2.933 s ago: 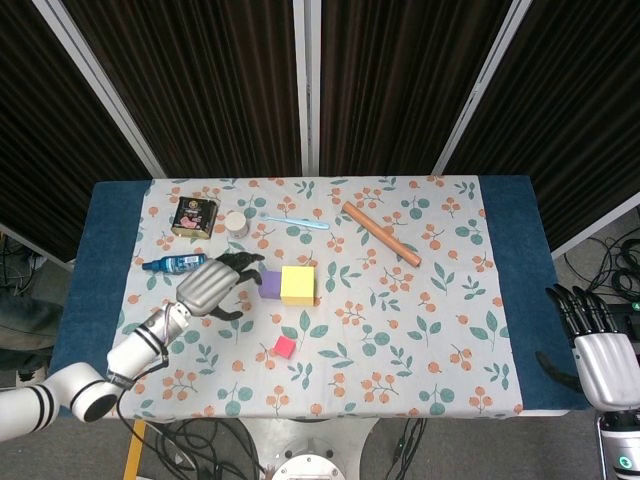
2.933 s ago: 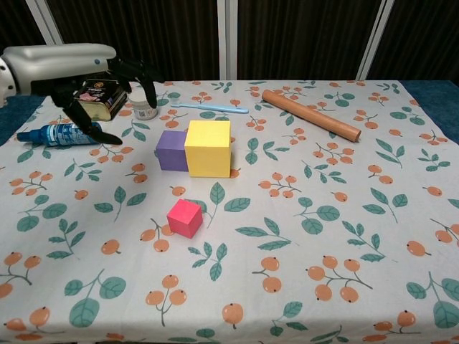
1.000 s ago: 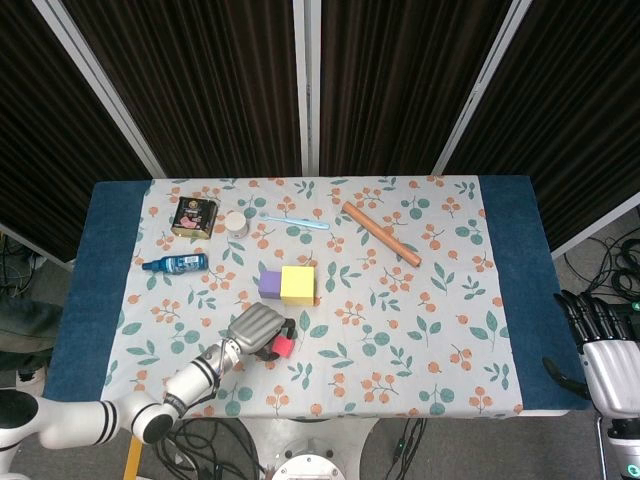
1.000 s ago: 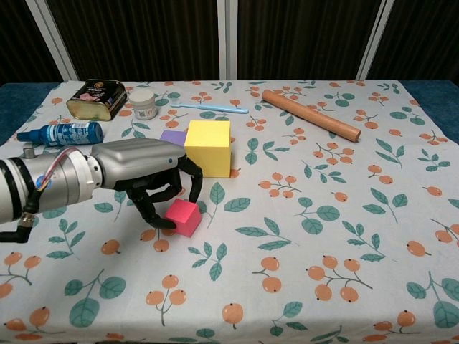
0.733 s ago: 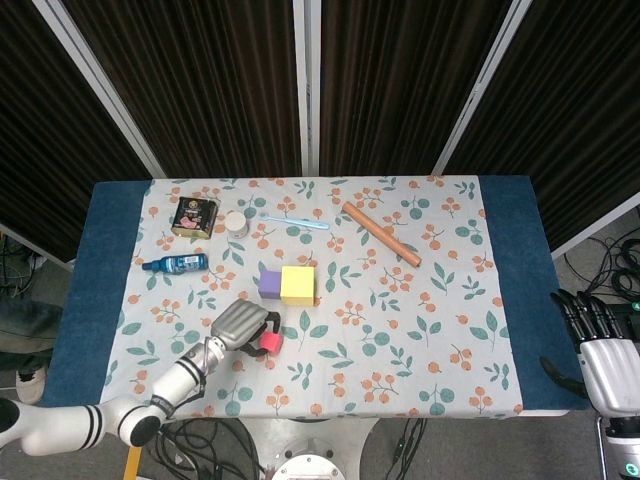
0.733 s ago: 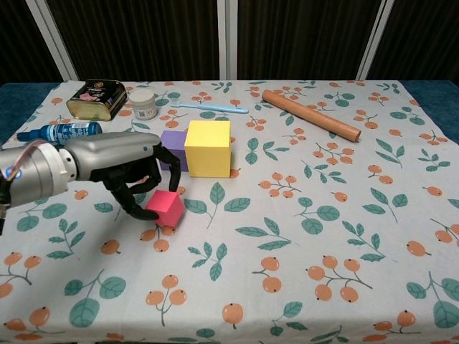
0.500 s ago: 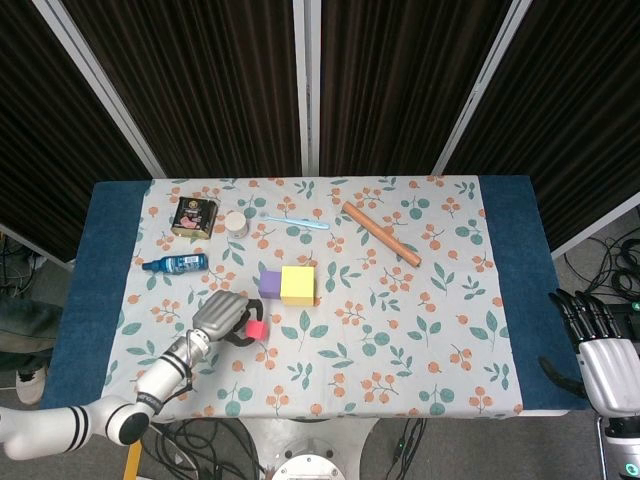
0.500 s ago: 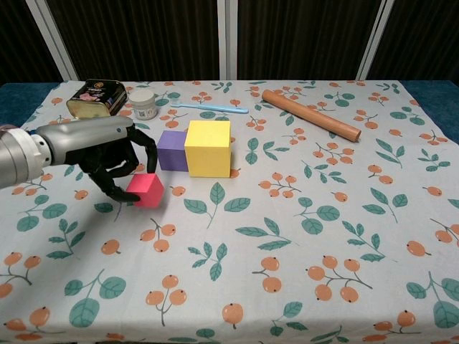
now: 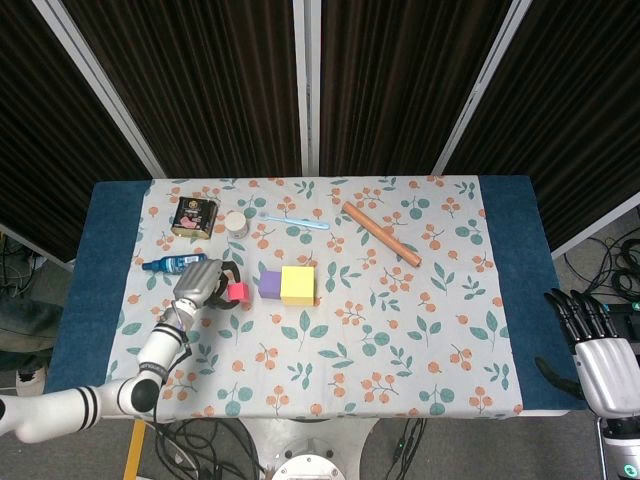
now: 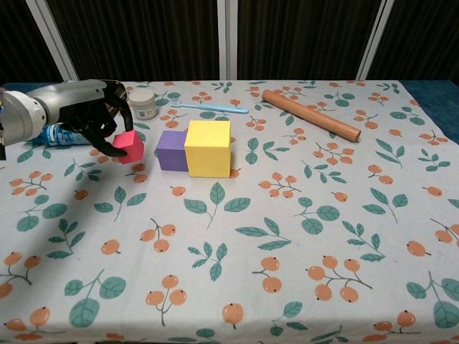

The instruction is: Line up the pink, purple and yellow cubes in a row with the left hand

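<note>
My left hand grips the small pink cube, holding it just left of the purple cube. The purple cube touches the larger yellow cube on its right; both sit on the floral cloth near the table's middle. Whether the pink cube rests on the cloth or hangs just above it, I cannot tell. My right hand hangs off the table's right edge in the head view, fingers apart and holding nothing.
A blue bottle lies just behind my left hand. A tin, a small white jar and a light blue stick sit at the back left. A brown rod lies at the back right.
My left hand picked the pink cube up from in front of the other cubes and carried it back and left, to beside the purple cube. The right hand stayed put.
</note>
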You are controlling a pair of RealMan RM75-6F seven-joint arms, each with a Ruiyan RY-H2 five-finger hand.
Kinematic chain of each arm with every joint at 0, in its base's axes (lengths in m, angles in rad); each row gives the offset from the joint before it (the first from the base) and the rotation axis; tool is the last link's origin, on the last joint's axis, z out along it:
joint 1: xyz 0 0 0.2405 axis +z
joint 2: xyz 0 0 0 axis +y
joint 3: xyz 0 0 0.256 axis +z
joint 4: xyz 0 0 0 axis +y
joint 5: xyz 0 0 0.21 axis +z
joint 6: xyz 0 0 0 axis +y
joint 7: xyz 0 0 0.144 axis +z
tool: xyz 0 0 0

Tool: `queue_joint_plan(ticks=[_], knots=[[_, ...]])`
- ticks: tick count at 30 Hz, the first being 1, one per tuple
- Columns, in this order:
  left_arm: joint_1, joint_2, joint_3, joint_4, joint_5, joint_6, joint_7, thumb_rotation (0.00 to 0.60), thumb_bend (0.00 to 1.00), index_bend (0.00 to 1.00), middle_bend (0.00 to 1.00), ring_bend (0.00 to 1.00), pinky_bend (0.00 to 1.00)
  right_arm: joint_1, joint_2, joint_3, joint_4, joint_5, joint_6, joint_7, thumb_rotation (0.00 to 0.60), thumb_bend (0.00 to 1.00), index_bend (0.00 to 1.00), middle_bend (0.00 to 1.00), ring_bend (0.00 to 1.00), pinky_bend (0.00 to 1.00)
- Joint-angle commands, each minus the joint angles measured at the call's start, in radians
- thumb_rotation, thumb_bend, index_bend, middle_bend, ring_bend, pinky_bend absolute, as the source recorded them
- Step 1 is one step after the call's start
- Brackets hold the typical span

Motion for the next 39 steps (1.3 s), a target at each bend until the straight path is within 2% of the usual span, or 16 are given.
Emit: queue_joint_plan(ticks=[1,5,10,26,39], knots=[[-0.036,-0.019,-0.023,0.042,-0.083,-0.015,0.051,0.600,0.26,0.58,0.94,0.95,1.00,0.000,0.001,0.000,-0.001,0.000,0.001,0.000,0.600,0.16,0.00,0.04,0.00,0.07],[-0.053,-0.031,-0.026,0.081,-0.142,-0.034,0.071,0.600,0.26,0.58,0.94,0.95,1.00,-0.003,0.002,-0.001,-0.001,0.000,0.005,0.000,0.600,0.16,0.00,0.04,0.00,0.07],[-0.070,-0.050,-0.026,0.115,-0.166,-0.052,0.078,0.600,0.26,0.58,0.94,0.95,1.00,-0.006,0.004,-0.001,-0.002,0.005,0.005,0.000,0.600,0.16,0.00,0.04,0.00,0.07],[-0.111,-0.085,0.002,0.198,-0.086,-0.100,0.088,0.600,0.26,0.57,0.93,0.95,1.00,-0.010,0.008,0.000,-0.016,0.018,0.004,-0.019,0.600,0.16,0.00,0.04,0.00,0.07],[-0.133,-0.103,0.004,0.234,-0.057,-0.127,0.078,0.600,0.26,0.57,0.92,0.94,1.00,-0.013,0.008,0.002,-0.022,0.026,0.004,-0.027,0.600,0.16,0.00,0.04,0.00,0.07]])
